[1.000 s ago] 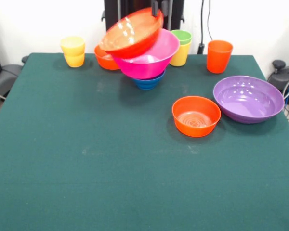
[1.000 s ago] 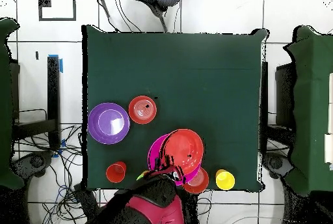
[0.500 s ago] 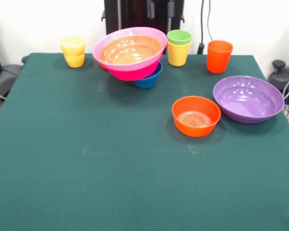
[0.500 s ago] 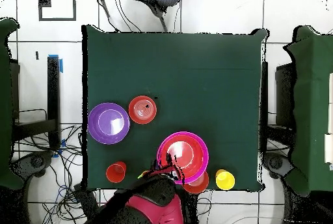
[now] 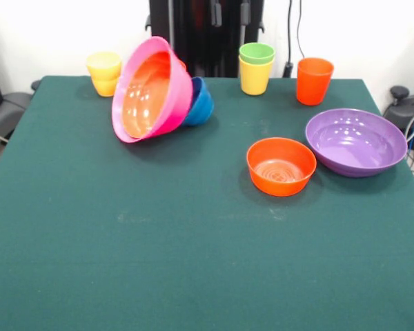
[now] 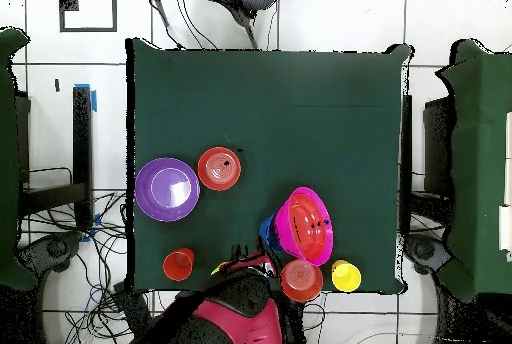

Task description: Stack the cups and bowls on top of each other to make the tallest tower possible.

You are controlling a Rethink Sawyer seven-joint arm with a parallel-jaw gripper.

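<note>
Tipped on its side near the bench far edge: big glossy pink plastic bowl, wide orange bowl nested inside, small blue bowl touching behind. Fingers open.

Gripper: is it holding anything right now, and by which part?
No, nothing; its fingers are open. The pink bowl lies tipped on its side against the blue bowl.
</note>
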